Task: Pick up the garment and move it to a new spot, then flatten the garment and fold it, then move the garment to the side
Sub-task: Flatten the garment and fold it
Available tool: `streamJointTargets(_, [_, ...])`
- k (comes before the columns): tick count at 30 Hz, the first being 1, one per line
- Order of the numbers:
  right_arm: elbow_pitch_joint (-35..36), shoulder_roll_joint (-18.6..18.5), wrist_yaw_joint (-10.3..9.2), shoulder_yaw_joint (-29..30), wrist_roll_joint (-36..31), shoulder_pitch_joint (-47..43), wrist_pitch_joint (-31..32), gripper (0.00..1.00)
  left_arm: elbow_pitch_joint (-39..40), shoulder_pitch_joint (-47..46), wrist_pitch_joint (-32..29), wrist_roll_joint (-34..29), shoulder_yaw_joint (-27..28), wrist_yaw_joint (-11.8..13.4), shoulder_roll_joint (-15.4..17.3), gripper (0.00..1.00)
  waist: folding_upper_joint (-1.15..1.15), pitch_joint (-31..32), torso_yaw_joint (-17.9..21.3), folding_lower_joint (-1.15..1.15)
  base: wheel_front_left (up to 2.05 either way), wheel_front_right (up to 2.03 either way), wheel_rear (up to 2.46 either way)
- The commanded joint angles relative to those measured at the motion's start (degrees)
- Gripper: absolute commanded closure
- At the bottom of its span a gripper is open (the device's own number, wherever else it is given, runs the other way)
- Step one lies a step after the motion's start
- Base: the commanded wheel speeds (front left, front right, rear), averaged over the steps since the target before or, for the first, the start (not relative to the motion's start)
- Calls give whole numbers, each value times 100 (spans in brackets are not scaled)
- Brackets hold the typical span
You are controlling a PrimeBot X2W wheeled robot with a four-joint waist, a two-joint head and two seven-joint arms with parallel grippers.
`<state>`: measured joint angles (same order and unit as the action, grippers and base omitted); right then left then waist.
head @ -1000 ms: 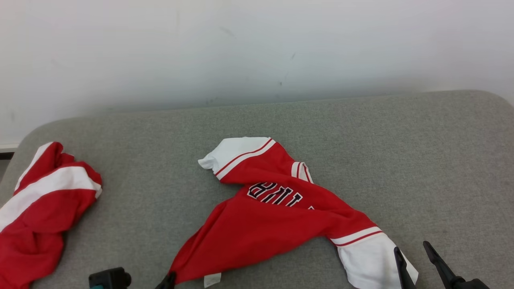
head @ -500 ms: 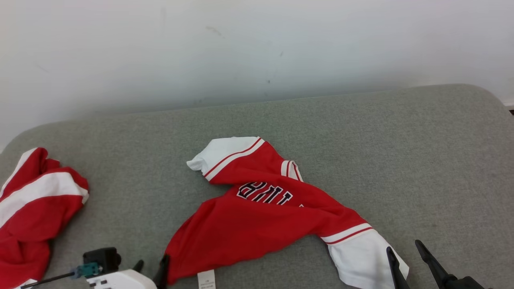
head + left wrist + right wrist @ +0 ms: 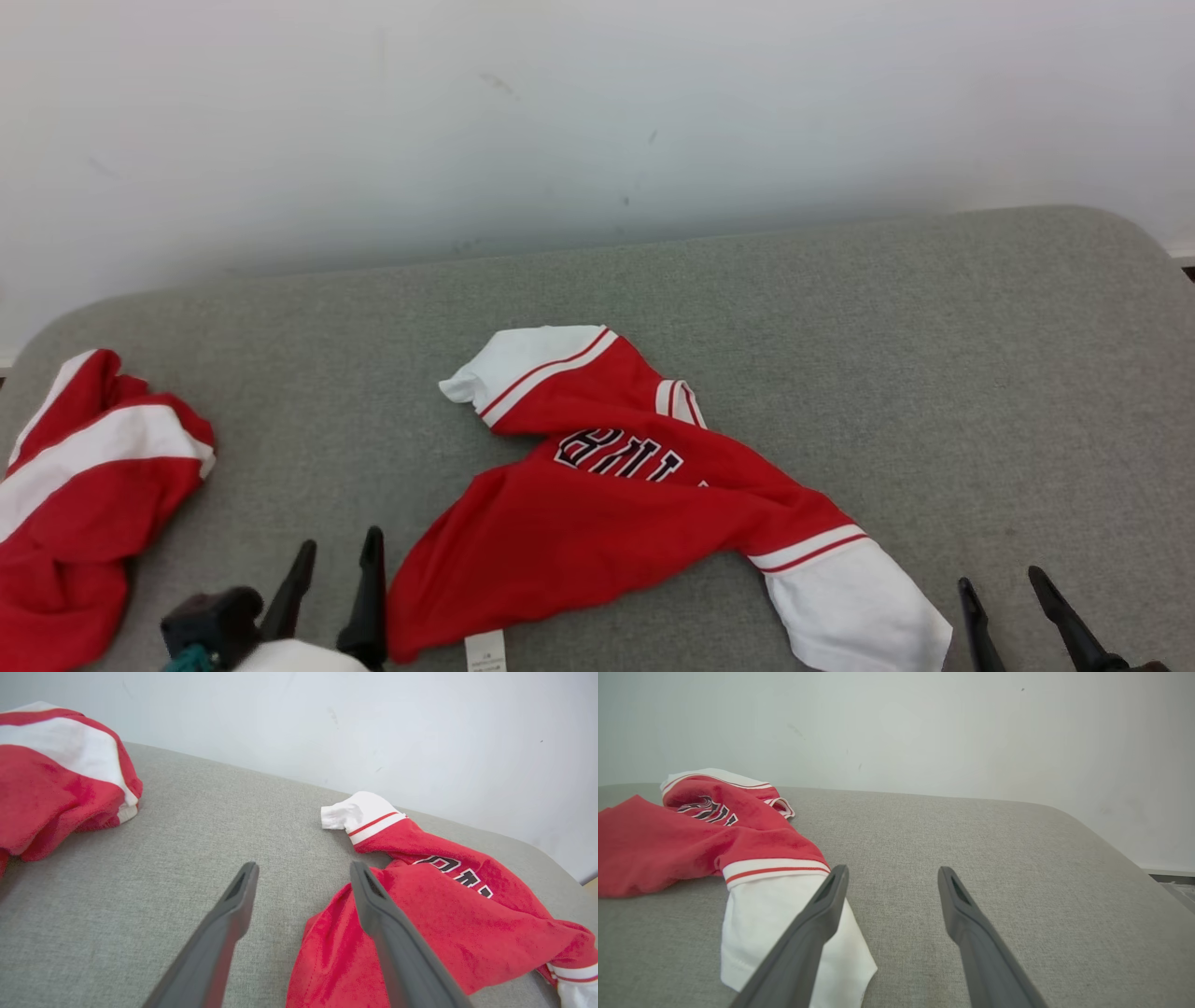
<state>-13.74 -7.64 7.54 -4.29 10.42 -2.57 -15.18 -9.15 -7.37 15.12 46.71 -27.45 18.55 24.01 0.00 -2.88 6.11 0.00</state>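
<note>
Underneath, grey fabric surface (image 3: 934,373); white wall (image 3: 597,112).

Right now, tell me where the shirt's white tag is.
In the head view, the tag lies at the near hem of the shirt, just right of the left gripper.

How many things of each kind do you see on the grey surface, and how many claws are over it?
Garments, red and white: 2 (jersey, bundle)
Claws, both open and holding nothing: 2 (left claw, right claw)
Total: 4
</note>
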Motion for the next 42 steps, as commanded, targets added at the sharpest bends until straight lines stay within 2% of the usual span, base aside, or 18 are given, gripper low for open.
streamJointTargets(1, [34, -48, -11, 48, -25, -96, 6, 0, 65, 199, 1, -231, 119, -39, -83, 0, 0, 67, -61, 0, 0, 0, 0])
streamJointTargets(4, [84, -97, -11, 170, -56, -271, 6, 0, 285, 658, 2, -989, 638, -248, -562, 0, 0, 143, -154, 0, 0, 0, 0])
streamJointTargets(12, [34, -83, -11, 286, -66, -566, 6, 0, 457, 1471, 3, -2497, 1688, -1160, -1616, 0, 0, 252, -335, 0, 0, 0, 0])
streamJointTargets(15, [-17, -38, -11, 234, -36, -535, 6, 0, 388, 1653, 3, -2882, 1983, -1507, -1850, 0, 0, 309, -373, 0, 0, 0, 0])
streamJointTargets(21, [-121, 8, -11, 77, 11, -408, 5, 0, 239, 1838, 4, -3441, 2364, -1976, -2065, 0, 0, 419, -441, 0, 0, 0, 0])
streamJointTargets(26, [-185, 10, -11, -19, 33, -342, 6, 0, 226, 1856, 4, -3550, 2506, -2136, -2102, 0, 0, 467, -446, 0, 0, 0, 0])
streamJointTargets(42, [-97, -22, -11, -167, 95, -240, 6, 0, 380, 1744, 4, -3455, 2540, -2137, -2104, 0, 0, 462, -378, 0, 0, 0, 0])
